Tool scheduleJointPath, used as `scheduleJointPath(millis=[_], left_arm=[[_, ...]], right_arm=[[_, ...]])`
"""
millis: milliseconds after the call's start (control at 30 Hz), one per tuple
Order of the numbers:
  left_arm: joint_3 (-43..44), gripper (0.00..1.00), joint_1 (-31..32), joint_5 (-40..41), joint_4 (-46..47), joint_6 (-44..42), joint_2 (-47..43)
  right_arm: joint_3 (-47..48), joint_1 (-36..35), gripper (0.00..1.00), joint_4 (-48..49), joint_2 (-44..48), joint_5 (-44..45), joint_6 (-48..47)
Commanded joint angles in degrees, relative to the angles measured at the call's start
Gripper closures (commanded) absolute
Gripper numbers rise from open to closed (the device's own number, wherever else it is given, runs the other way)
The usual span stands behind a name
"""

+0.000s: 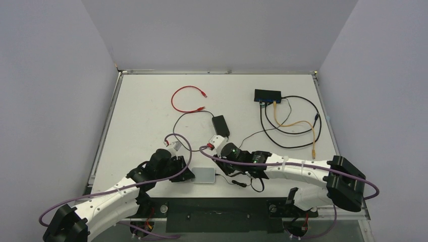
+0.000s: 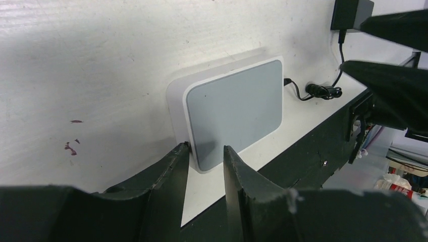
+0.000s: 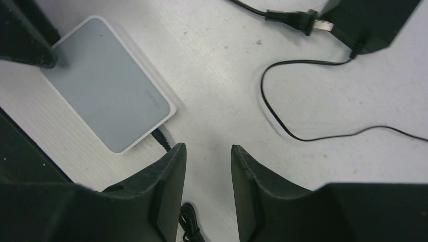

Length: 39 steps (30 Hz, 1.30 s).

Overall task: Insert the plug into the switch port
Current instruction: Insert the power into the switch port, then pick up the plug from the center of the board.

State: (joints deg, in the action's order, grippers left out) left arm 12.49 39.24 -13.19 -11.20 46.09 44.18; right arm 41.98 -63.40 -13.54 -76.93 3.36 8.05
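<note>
One grey pad [image 2: 234, 108]; right claw [image 3: 208, 148] parted and empty, left claw [image 2: 206, 148] astride its corner, whether clamped I cannot tell.

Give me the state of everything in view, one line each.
left gripper: jaws apart at grey pad's corner, grip unclear
right gripper: open, empty
grey pad: flat, thin black cable plugged into its side
switch box: orange cable plugged in
red cable: loose, both ends free
two-prong plug: unplugged, lying loose

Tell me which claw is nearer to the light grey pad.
Left. The left claw sits at a corner of the light grey pad, fingers astride it; the right claw hangs just off the end where a cable plugs in.
</note>
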Motion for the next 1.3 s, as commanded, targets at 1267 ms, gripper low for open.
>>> scheduleJointPath(millis=[1267], left_arm=[[-5.31, 0.40, 3.12, -9.83, 9.28, 5.41, -6.38]], right_arm=[[-7.62, 8.30, 0.42, -14.14, 4.37, 26.63, 48.81]])
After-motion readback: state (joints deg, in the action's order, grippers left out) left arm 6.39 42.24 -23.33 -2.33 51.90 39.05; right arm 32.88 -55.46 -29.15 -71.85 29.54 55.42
